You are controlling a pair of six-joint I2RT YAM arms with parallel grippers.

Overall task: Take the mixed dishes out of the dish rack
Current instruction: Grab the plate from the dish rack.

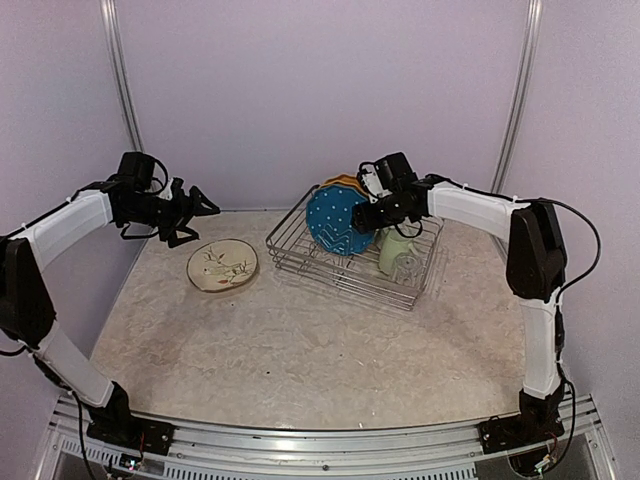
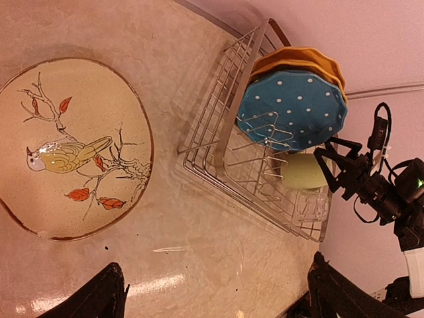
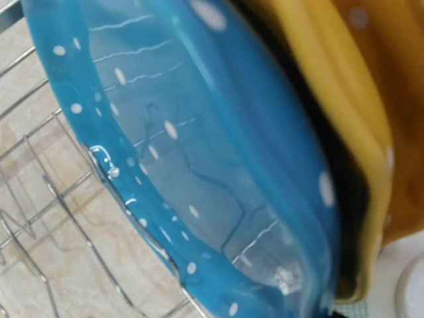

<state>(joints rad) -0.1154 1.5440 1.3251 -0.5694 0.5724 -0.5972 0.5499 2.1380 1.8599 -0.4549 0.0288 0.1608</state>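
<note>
Broadly, the unloading has barely begun. On the tabletop [image 1: 300,340] the dish rack [image 1: 340,281] sits toward the right rear, with most of its load inside. The blue white-dotted plate [image 1: 338,220] stands on edge among the prongs, and the two orange plates [image 1: 345,182] lean close behind it. Only the cream plate with the branch drawing [image 1: 222,265] is out, lying flat on the tabletop well left of the rack (so one piece done, by my count). The pale green mug [image 1: 392,252] and the clear glass [image 1: 408,268] sit together at the rack's right end. No small bowl shows in any view.

The right gripper [image 1: 365,215] is at the blue plate's right edge. Seen from the left wrist, its fingers look spread and not yet clamped, so that plate is probably next. The left gripper [image 1: 200,210] hovers above the cream plate, fingers wide apart and empty.
</note>
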